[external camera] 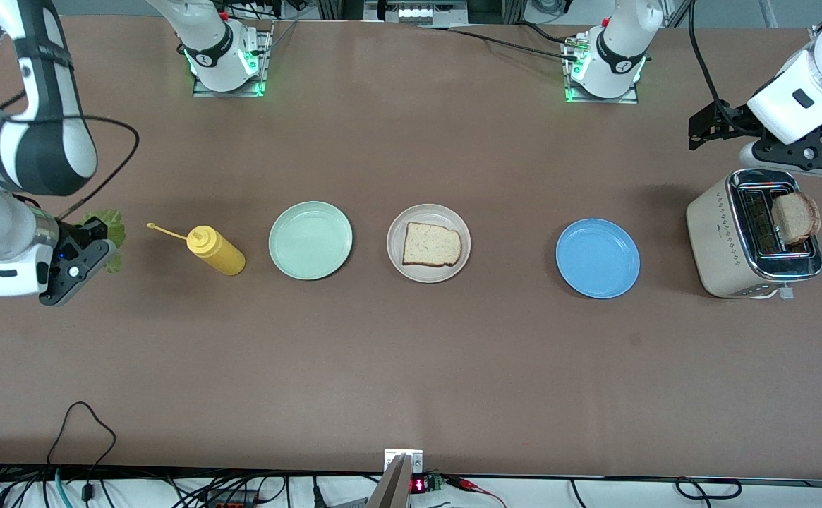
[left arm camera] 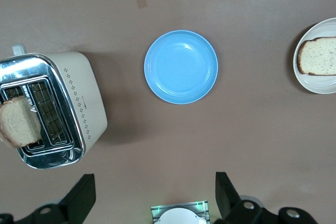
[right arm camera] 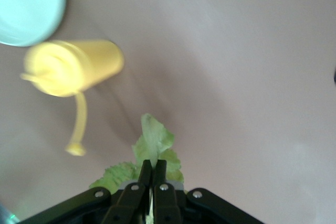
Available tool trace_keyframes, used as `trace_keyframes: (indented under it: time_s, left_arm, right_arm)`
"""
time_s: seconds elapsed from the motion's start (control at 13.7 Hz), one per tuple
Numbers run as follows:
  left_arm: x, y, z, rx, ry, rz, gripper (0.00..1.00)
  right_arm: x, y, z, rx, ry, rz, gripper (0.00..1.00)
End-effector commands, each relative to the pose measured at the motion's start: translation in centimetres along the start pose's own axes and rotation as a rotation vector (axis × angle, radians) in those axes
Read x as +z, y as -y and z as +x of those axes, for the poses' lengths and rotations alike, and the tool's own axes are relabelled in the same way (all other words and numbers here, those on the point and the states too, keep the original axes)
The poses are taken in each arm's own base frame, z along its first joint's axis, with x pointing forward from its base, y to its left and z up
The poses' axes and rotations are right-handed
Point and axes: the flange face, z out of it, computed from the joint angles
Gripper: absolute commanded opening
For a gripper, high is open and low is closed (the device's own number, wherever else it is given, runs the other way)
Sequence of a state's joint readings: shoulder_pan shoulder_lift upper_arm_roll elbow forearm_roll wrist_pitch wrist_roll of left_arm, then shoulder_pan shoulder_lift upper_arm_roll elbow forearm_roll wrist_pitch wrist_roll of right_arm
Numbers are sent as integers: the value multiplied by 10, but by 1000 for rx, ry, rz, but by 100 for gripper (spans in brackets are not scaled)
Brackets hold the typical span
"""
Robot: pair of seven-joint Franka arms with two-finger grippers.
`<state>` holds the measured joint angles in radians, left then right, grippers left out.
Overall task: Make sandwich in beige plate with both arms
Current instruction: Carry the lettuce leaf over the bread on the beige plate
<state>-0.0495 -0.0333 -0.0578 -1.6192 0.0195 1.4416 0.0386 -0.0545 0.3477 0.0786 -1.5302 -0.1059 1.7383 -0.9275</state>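
Observation:
One bread slice (external camera: 432, 244) (left arm camera: 318, 56) lies flat in the beige plate (external camera: 399, 259) (left arm camera: 310, 83) at the table's middle. A second bread slice (external camera: 795, 217) (left arm camera: 18, 121) stands up out of a slot of the toaster (external camera: 717, 240) (left arm camera: 84, 98). My right gripper (external camera: 99, 234) (right arm camera: 152, 167) is shut on a crinkly green lettuce leaf (external camera: 116, 226) (right arm camera: 152, 137), over the right arm's end of the table beside the yellow bottle. My left gripper (external camera: 802, 156) (left arm camera: 154, 195) hangs open and empty over the table next to the toaster.
A yellow squeeze bottle (external camera: 214, 250) (right arm camera: 73, 66) lies on its side between the lettuce and a mint green plate (external camera: 310, 240) (right arm camera: 29, 3). A blue plate (external camera: 597, 257) (left arm camera: 180, 66) sits between the beige plate and the toaster.

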Motion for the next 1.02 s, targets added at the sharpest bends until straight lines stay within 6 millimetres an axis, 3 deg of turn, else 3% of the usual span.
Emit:
trace_keyframes:
  time_s: [0.0, 0.15, 0.51, 0.73, 0.95]
  left_arm:
    - [-6, -3, 5, 4, 1, -6, 100]
    - [-5, -3, 5, 4, 1, -8, 100]
    - [-5, -2, 5, 2, 1, -7, 100]
    - [-5, -1, 5, 1, 3, -8, 100]
    - [-4, -1, 7, -2, 0, -8, 100]
  right_arm:
    - [-46, 30, 37, -134, -62, 31, 0]
    - [-65, 60, 69, -208, -93, 27, 0]
    - [-82, 141, 150, -376, -210, 38, 0]
    - [-63, 194, 226, -384, -309, -6, 0]
    - [-25, 244, 293, -370, -410, -20, 0]
